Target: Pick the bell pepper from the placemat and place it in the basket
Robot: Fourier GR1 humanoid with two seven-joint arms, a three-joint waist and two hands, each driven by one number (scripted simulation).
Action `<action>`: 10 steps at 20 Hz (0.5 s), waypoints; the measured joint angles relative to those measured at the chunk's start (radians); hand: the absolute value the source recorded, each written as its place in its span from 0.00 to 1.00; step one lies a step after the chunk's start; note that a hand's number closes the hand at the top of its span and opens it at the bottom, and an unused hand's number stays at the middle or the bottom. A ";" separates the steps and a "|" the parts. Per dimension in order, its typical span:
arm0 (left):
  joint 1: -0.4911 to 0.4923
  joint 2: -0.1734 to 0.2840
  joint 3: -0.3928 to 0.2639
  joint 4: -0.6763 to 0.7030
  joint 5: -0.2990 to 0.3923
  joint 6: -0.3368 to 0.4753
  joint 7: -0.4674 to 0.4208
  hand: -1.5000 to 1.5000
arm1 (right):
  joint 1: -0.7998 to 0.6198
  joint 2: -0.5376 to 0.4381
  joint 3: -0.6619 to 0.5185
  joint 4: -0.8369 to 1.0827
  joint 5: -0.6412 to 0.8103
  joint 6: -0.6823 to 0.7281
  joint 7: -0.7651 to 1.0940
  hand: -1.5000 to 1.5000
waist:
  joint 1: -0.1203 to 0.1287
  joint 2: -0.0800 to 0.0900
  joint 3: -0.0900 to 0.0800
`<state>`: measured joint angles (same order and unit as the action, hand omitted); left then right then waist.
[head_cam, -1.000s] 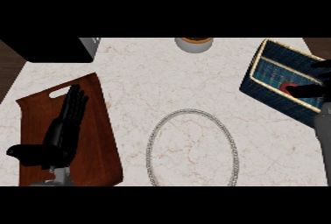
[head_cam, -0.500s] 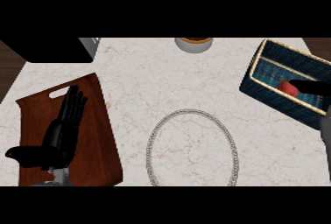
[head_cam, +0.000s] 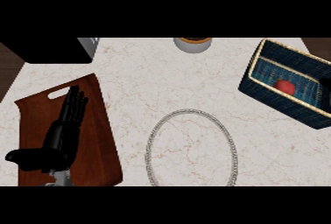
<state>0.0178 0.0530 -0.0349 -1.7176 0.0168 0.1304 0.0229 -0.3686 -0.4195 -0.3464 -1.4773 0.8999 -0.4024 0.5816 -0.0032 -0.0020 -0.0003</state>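
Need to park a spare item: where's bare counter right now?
Bare marble lies between the cutting board and basket, above the round placemat, whose middle is bare too. The board is taken by the left hand; the basket holds the bell pepper.

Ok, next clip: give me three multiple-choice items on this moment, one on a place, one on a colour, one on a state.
1. Where is the bell pepper?
A. on the placemat
B. inside the basket
C. on the cutting board

2. What colour is the basket?
A. dark blue with a tan rim
B. green
C. white

3. How does the left hand lie?
A. curled round the pepper
B. open, flat on the cutting board
C. raised over the placemat

Answers:
1. B, the red pepper lies within the basket's walls at the upper right.
2. A, its woven walls are dark blue and the rim is tan.
3. B, the fingers lie straight over the wooden cutting board, holding nothing; the oval placemat is bare. The right hand is mostly out of view.
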 measured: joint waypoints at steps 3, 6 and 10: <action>-0.004 0.009 0.016 0.001 0.009 -0.006 0.006 0.50 | 0.034 -0.015 -0.051 -0.096 -0.022 0.010 0.046 0.00 | -0.005 -0.001 0.000; -0.016 0.007 0.022 0.017 0.010 -0.005 0.005 0.50 | 0.081 -0.024 -0.111 -0.186 -0.089 0.020 0.054 0.00 | -0.008 -0.001 0.000; -0.005 0.006 0.021 0.013 0.012 -0.010 0.005 0.50 | 0.199 -0.053 -0.208 -0.314 -0.234 0.082 0.006 0.00 | -0.011 -0.002 0.000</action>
<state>0.0126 0.0589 -0.0139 -1.7044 0.0287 0.1204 0.0283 -0.1697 -0.4728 -0.5548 -1.7915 0.6658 -0.3200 0.5880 -0.0140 -0.0039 -0.0001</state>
